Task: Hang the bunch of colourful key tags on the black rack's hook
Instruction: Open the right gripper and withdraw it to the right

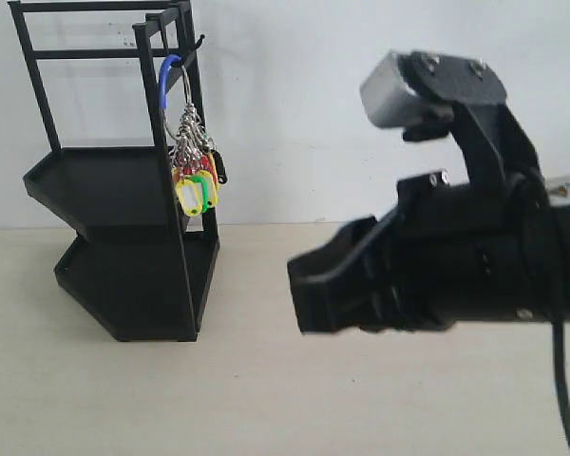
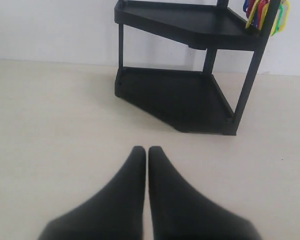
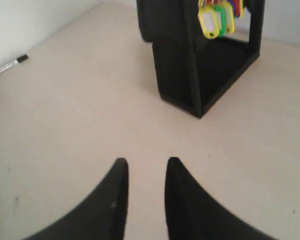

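Note:
The colourful key tag bunch (image 1: pixel 197 185) hangs free on the black rack (image 1: pixel 123 247). Its blue-and-silver ring (image 1: pixel 164 81) is looped over the upper frame beside the small hook (image 1: pixel 199 42). No gripper touches it. My right gripper (image 3: pixel 146 161) stands open and empty over the table, well back from the rack (image 3: pixel 190 70) and the tags (image 3: pixel 215 20). In the exterior view its arm (image 1: pixel 437 256) fills the right foreground. My left gripper (image 2: pixel 147 149) is shut on nothing, low over the table in front of the rack (image 2: pixel 190 95); the tags (image 2: pixel 262 12) show at the frame's upper edge.
A marker pen (image 3: pixel 7 65) lies on the light wooden table (image 1: pixel 266 399) near the white wall. The rack's two tray shelves hold nothing that I can see. The left arm is out of the exterior view.

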Available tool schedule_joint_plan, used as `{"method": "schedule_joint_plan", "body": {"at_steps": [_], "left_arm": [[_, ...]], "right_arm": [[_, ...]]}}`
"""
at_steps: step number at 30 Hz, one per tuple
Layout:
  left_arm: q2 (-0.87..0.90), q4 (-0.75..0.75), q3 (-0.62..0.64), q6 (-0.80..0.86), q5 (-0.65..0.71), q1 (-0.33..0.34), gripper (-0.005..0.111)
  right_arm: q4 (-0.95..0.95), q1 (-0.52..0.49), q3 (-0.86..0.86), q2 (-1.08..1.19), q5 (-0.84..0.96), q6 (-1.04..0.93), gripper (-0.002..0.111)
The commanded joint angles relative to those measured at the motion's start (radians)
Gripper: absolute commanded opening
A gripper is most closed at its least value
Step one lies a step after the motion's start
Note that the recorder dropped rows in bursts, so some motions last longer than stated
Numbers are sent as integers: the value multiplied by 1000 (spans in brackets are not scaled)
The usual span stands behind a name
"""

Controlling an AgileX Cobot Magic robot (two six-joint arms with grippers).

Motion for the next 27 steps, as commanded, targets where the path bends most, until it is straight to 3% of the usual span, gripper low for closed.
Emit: {"method": "schedule_joint_plan", "body": {"at_steps": [1,6,19,27], "left_arm": [[-2,5,-1,3,-8,-1,4],[-2,5,-1,3,-8,-1,4],[-2,5,-1,3,-8,-1,4],[-2,5,-1,3,-8,-1,4]], "right_arm": [[-11,-2,89,-61,87,14,0],[-11,-2,168,-63,109,18,0],[-17,2,168,-66,114,13,0],[-78,-30,166,-256,-33,-48,0]]}}
